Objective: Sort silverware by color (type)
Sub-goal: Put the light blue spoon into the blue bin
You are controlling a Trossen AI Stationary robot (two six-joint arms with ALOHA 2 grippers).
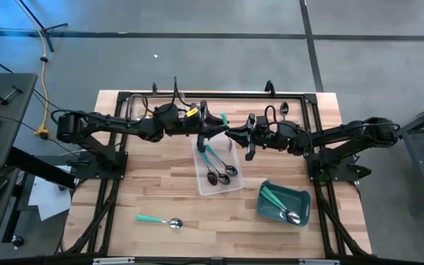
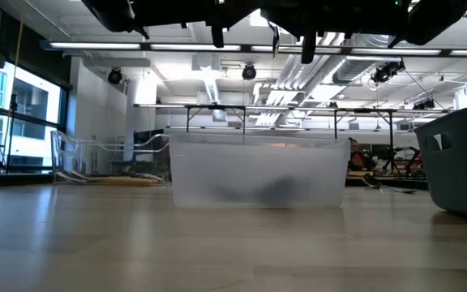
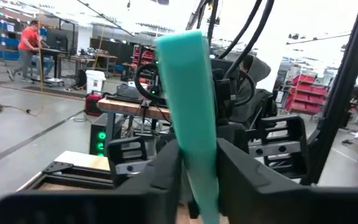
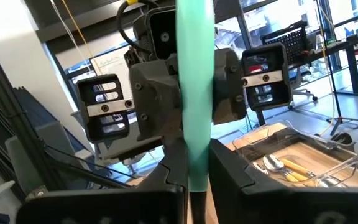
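My left gripper (image 1: 213, 131) and my right gripper (image 1: 235, 137) meet above the far end of a clear tray (image 1: 235, 185). Both are shut on one spoon with a teal handle (image 1: 223, 118). The handle stands up between each gripper's fingers in the left wrist view (image 3: 188, 93) and the right wrist view (image 4: 194, 74). The spoon's bowl is hidden. Three more teal-handled spoons (image 1: 219, 174) lie in the clear tray. A green-handled spoon (image 1: 158, 220) lies flat on the table near the front edge. My left gripper pinches the teal handle (image 3: 199, 177) between its two fingers, which lie across it. The handle's free end sticks out well beyond the fingers. The spoon is lifted clear of the tray. My right gripper pinches the same handle (image 4: 196, 163) between its two fingers from the opposite side, facing the left gripper. The fingers lie across the handle, which runs on past them. The spoon's bowl end is hidden by the grippers.
A teal bin (image 1: 284, 203) with green-handled spoons stands at the front right; it also shows in the low view (image 2: 460, 162), beside the clear tray (image 2: 258, 170). A far clear tray holds yellow-handled spoons (image 4: 288, 165). A person (image 3: 28, 40) is in the room beyond.
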